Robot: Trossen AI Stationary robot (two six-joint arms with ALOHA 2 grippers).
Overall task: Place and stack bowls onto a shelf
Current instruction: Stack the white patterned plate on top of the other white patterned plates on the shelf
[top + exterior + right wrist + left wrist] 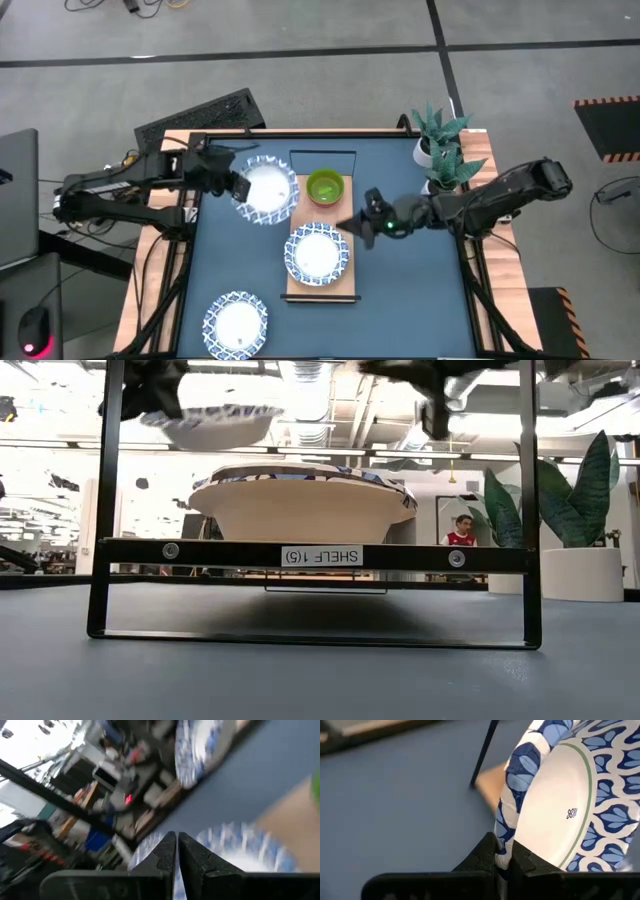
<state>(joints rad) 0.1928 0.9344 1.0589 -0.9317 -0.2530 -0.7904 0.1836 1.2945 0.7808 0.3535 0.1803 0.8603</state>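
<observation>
Gripped by its rim in the left gripper (504,862), the dish (266,190) risks slipping; right gripper (362,226) fingers are held together.

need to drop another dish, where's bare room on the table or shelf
Bare tabletop lies right of the shelf, and more between the loose dish and the lifted dish in the left tool. The shelf is crowded: green bowl, dish, right tool hovering beside it.
</observation>
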